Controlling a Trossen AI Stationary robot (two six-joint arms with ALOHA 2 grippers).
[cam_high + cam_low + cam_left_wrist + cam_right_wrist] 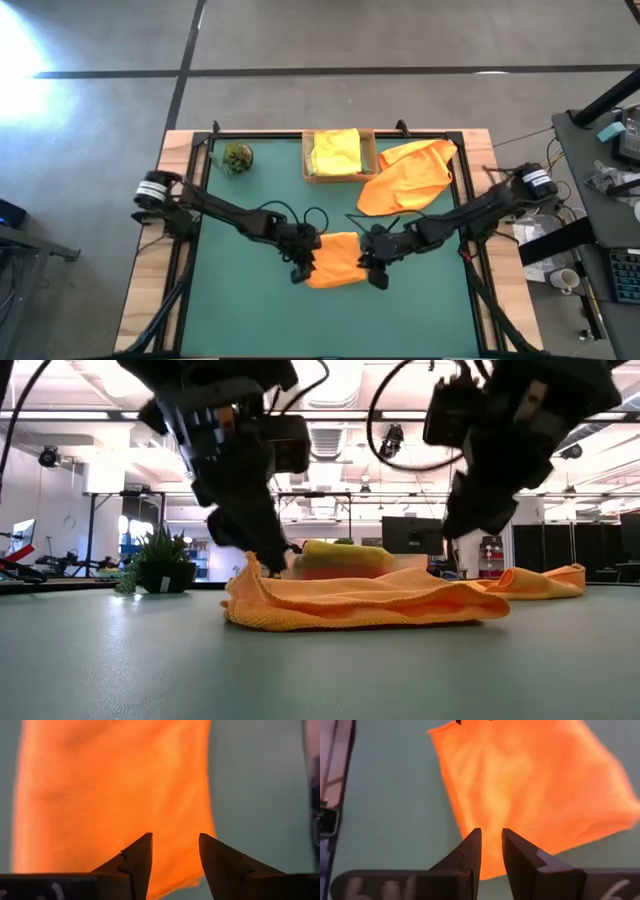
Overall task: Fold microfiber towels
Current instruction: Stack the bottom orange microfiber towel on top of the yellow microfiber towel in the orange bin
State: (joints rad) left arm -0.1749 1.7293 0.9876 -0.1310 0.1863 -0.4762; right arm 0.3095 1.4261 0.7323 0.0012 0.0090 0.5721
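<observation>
Left pincer [298,268]: at the left edge of the folded orange towel, low over the desk; its fingers [136,860] stand apart with a clear gap, and the cloth lies under them, not held.
Right pincer [373,272]: at the right edge of the same towel; its fingers [470,852] stand close together with only a narrow gap over the towel's edge. I cannot tell if cloth is pinched between them.
Folded orange towel [337,259]: lies on the green mat [250,310] in the middle of the desk, between the two pincers; in the low view it is a flat, layered bundle [360,603] with soft wrinkles.
Second orange towel [408,175]: spread loosely and crumpled on the mat, near the far right corner, just beside the tray, well apart from the pincers.
Yellow towel [336,152]: lies inside the shallow cardboard tray [308,158] at the far edge of the mat.
Small plant [237,157]: stands on the mat near the far left corner, to the left of the tray.
Desk [150,290]: light wood shows around the mat.
</observation>
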